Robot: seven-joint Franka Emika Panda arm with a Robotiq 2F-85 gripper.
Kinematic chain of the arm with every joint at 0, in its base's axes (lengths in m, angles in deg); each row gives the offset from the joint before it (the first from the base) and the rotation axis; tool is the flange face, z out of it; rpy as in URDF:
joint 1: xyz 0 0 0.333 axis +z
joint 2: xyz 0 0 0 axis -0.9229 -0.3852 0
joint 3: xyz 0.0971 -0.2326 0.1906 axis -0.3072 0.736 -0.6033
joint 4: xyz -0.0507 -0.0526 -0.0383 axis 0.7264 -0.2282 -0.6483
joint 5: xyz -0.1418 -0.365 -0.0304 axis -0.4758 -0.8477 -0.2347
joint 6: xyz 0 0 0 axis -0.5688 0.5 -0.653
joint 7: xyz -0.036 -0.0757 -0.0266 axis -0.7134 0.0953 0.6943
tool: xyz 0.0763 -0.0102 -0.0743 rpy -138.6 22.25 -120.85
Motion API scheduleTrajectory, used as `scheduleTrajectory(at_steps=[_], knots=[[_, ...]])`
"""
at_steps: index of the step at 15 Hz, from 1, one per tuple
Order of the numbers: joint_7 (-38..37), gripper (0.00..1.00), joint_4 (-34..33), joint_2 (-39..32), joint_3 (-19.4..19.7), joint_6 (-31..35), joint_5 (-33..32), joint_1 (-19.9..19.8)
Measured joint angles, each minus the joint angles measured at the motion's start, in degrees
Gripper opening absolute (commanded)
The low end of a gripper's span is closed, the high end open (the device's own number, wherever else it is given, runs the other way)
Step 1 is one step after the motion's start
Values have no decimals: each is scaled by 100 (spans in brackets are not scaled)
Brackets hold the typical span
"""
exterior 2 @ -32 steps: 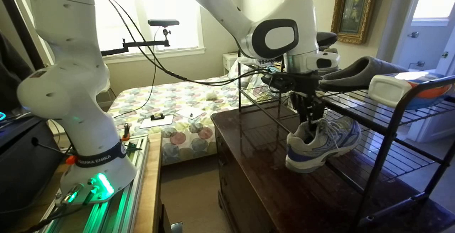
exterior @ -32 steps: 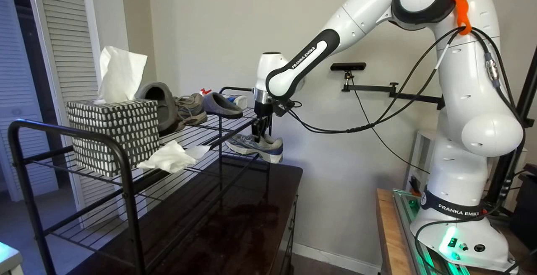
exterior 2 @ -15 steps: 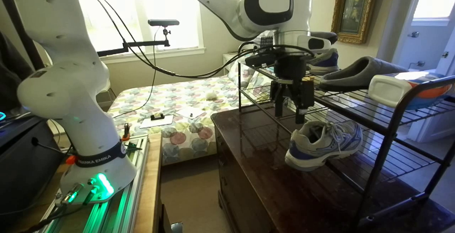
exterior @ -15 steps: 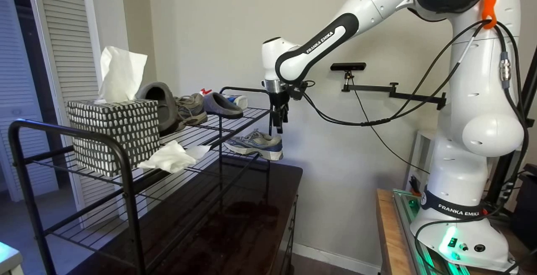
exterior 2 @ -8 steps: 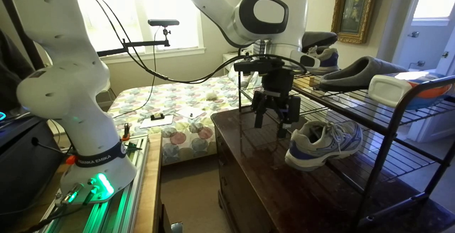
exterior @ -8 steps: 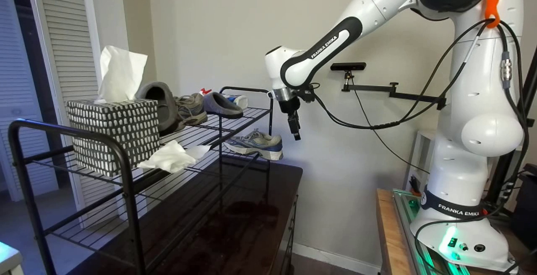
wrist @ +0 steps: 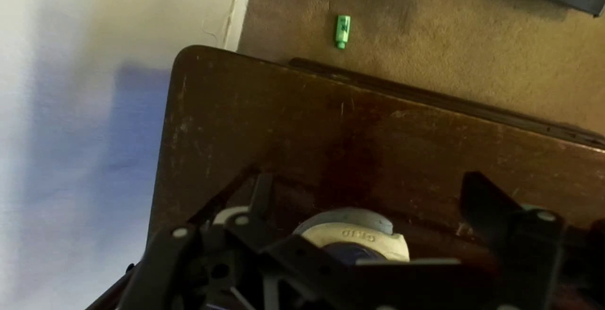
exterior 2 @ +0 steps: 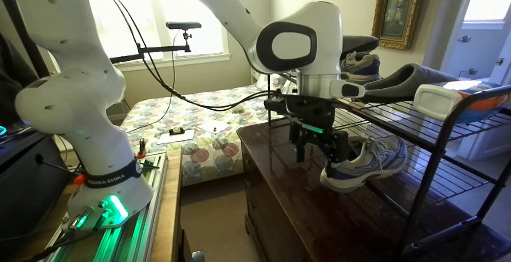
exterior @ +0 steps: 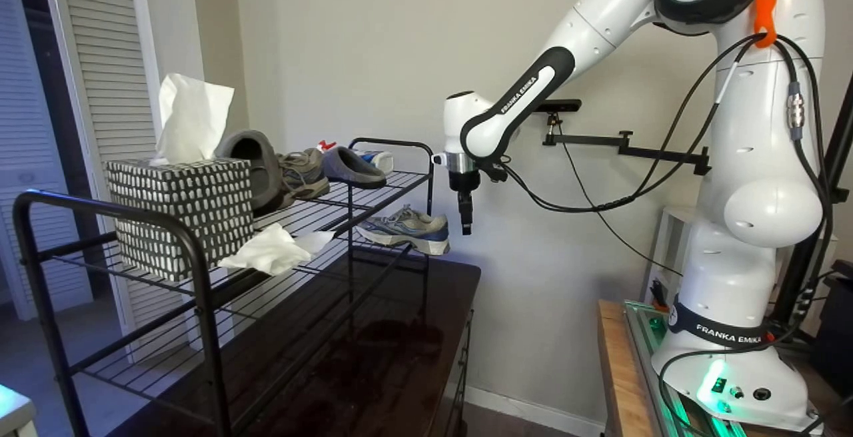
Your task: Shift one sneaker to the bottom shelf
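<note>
I see 1 claw (exterior 2: 315, 166), jaws wide apart. In an exterior view, at its 3 o'clock & just beside: 1 sneaker (exterior 2: 373, 165) on the btm shelf (exterior 2: 443, 176), heel overhanging. Higher, approx. 1–2 o'clock: 1 look-alike shoe (exterior 2: 365, 69), 2 slippers (exterior 2: 401, 87). Also up there, 1 tissue box (exterior: 180, 217).
</note>
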Motion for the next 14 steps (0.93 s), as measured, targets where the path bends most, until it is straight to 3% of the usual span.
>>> scheduleTrajectory(at_steps=[7,14], knots=[[1125,100,662,-20,11,1016,1632,-354],[1315,100,699,-24,-1,1034,1798,-392]])
